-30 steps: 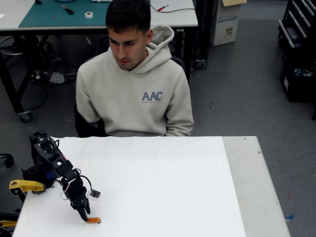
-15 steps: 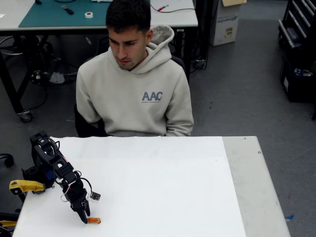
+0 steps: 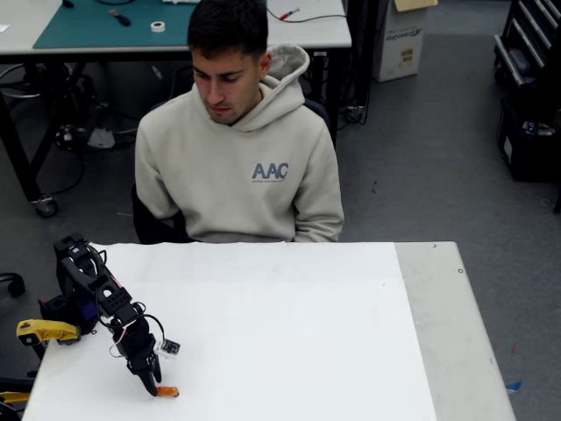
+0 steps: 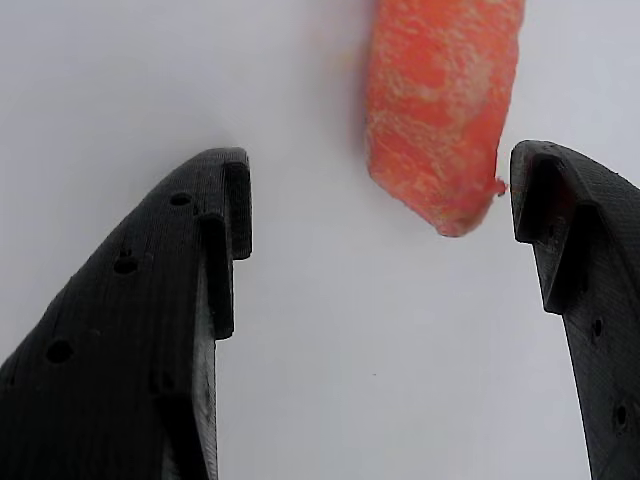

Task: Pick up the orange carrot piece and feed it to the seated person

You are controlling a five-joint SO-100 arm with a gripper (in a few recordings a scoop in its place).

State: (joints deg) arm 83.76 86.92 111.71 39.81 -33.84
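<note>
In the wrist view, the top edge is cutting off the orange carrot piece; in the fixed view, the table is running past the bottom edge.

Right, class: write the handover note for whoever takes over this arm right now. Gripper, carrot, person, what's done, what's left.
Gripper: open, low over the white table, holding nothing.
Orange carrot piece: lying on the table, its near end between the fingertips, closer to the right finger in the wrist view.
Seated person: behind the table's far edge, looking down.
Done: approach to the carrot.
Left: close on it, lift, carry it to the person.
</note>
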